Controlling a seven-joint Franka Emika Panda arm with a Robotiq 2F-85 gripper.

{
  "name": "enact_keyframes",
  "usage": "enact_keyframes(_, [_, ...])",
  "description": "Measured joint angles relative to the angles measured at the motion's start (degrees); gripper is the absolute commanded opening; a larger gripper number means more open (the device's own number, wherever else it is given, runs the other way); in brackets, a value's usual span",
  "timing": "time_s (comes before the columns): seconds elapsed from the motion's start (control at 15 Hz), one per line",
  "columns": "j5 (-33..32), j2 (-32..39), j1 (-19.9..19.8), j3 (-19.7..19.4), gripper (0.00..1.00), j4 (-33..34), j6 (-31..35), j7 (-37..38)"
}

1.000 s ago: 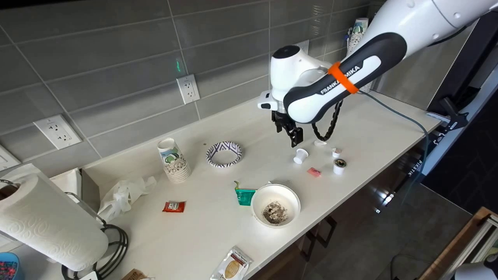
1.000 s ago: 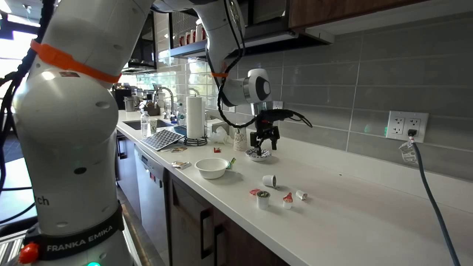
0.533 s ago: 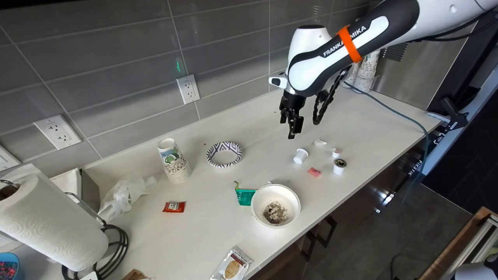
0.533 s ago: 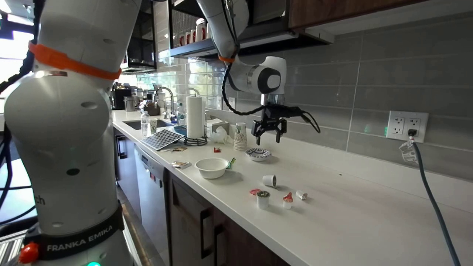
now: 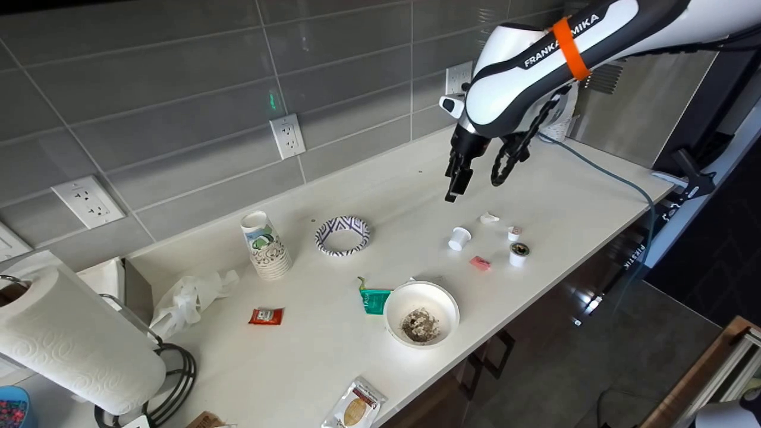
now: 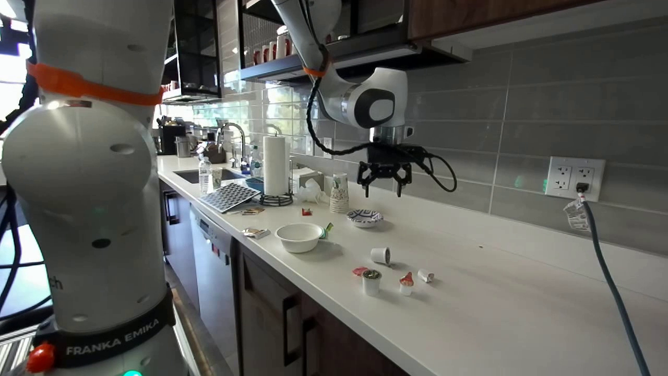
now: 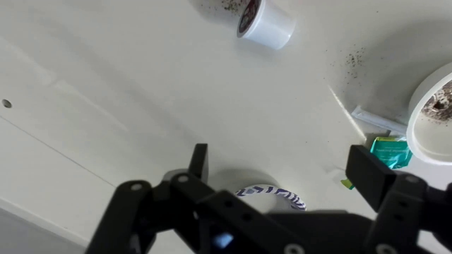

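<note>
My black gripper (image 7: 279, 153) hangs above the white counter, its fingers spread wide with nothing between them. In both exterior views it is clear of every object, and the gripper (image 6: 383, 193) shows its two fingertips well apart. Below it, in the wrist view, a purple-patterned paper bowl (image 7: 268, 189) is partly hidden by the gripper body. A white pod cup (image 7: 272, 30) lies on its side at the top of that view. At the right are a white bowl (image 7: 416, 109) with brown-grey grounds inside and a green packet (image 7: 390, 151) against it.
An upright pod (image 5: 518, 254), a small creamer cup (image 5: 514, 233), a pink-red scrap (image 5: 480, 263) and a white crumpled bit (image 5: 489, 218) lie near the tipped pod. Stacked paper cups (image 5: 267, 249), a red packet (image 5: 266, 315) and a paper towel roll (image 5: 71, 339) stand farther along. The tiled wall (image 6: 449, 141) bounds the back.
My arm has risen, the fingers moving up in both exterior views. The gripper has turned and levelled, staying open. Objects on the counter have not moved.
</note>
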Motion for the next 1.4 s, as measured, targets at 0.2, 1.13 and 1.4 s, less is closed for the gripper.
enact_keyframes(0.2, [0.0, -3.2, 0.0, -0.6, 1.0, -4.2, 2.6, 4.0])
enact_keyframes(1.13, [-0.1, -2.2, 0.3, -1.4, 1.0, -6.4, 3.5, 4.9])
enact_keyframes(1.4, [-0.1, 0.2, 0.2, -1.5, 1.0, -6.2, 4.8, 4.9])
